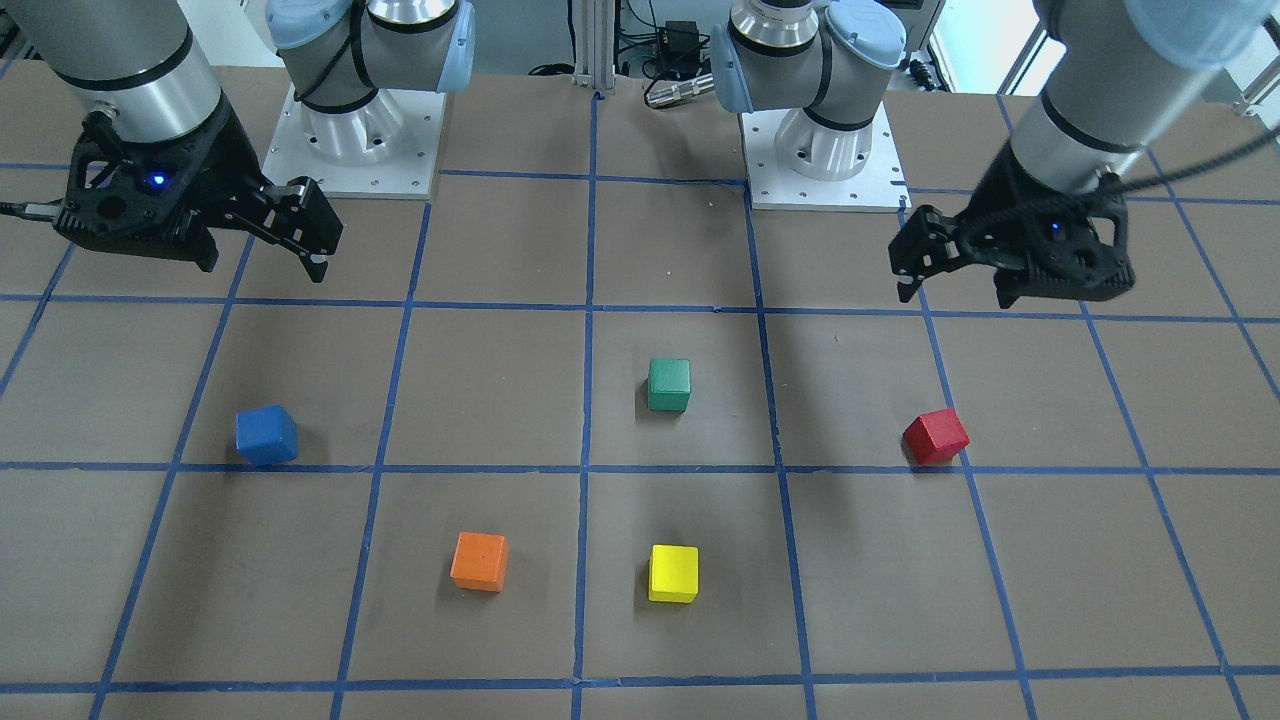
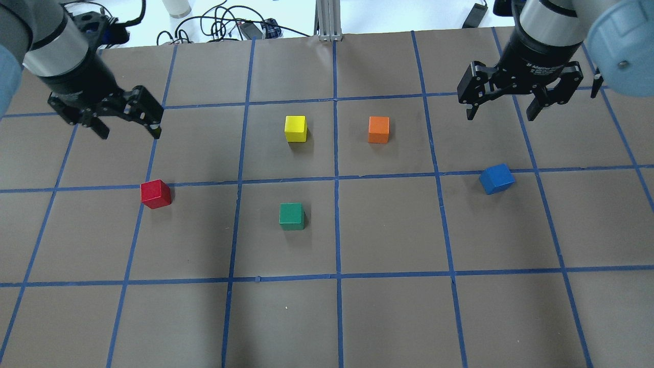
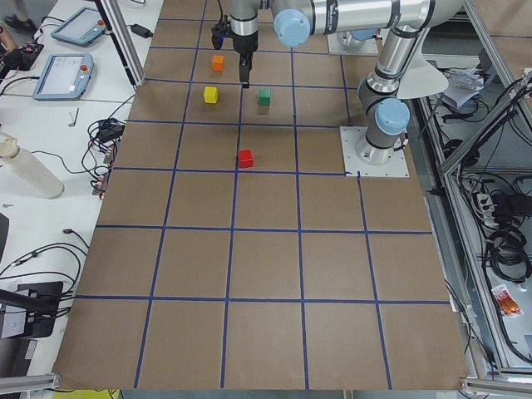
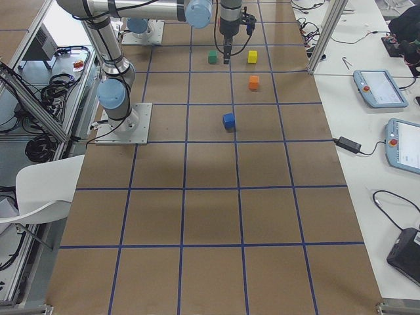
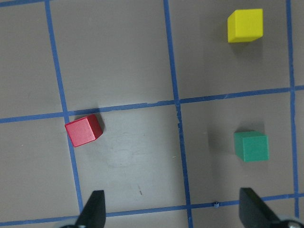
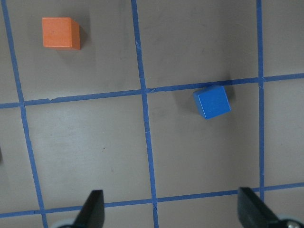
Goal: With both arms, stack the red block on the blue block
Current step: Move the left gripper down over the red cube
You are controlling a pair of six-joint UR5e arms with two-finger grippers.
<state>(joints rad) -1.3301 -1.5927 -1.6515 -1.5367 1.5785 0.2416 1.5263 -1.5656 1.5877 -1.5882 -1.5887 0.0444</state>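
The red block (image 2: 156, 193) lies well left of the green block (image 2: 292, 216), the blue block (image 2: 496, 179) well right of it. The left gripper (image 2: 129, 130) and the right gripper (image 2: 500, 110) hang empty, jaws apart, probably well above the table. Grasping and stacking both remain.

Seen from overhead, the red block (image 2: 156, 193) has bare counter (image 2: 388, 317) on every side; the green block (image 2: 292, 216), its nearest neighbour, sits well apart at its 3 o'clock. The blue block (image 2: 496, 179) is equally open, with the orange block (image 2: 378, 130) well off at its 10 o'clock. The green block lies near the straight line between red and blue.
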